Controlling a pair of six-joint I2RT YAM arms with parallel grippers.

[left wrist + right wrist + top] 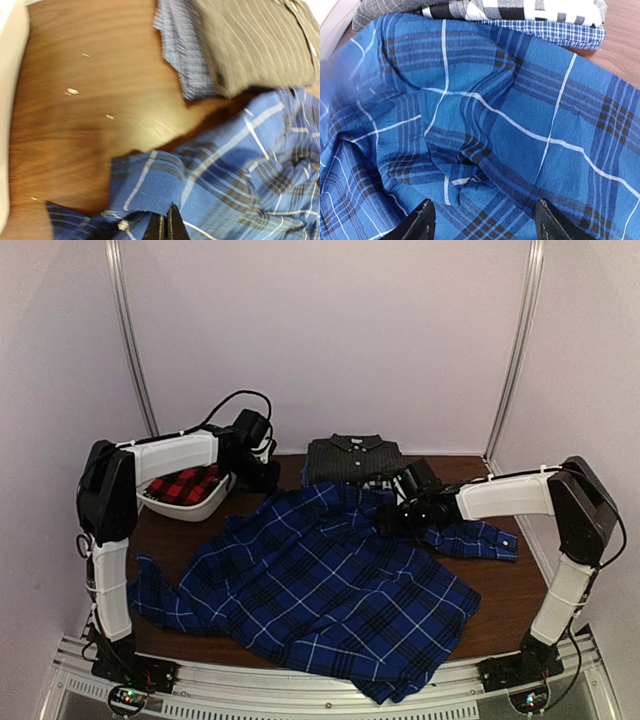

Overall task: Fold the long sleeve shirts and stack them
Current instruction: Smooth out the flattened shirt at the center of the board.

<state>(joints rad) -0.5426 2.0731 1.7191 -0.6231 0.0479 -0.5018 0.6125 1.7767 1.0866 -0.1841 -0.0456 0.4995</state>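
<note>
Beneath the right fingers [421, 222], which are held wide apart, the blue-and-black plaid shirt [485, 125] is spread in soft, rumpled folds over the counter [505, 585]. The left fingers [166, 227] are seen pressed together just above an edge of the same shirt; whether any cloth is nipped between them cannot be told. Beyond both sets of fingers the charcoal striped shirt [352, 455] is laid folded, and to the outer side of the left fingers the red-and-black plaid shirt [185, 483] is bundled in a white tub [190, 510]. The blue shirt is judged light, limp and prone to sagging and bunching, with nothing fragile about it. A hold is best taken at a doubled edge, such as collar, shoulder seam or hem, pinched at two well-separated points so that the cloth can be drawn flat
</note>
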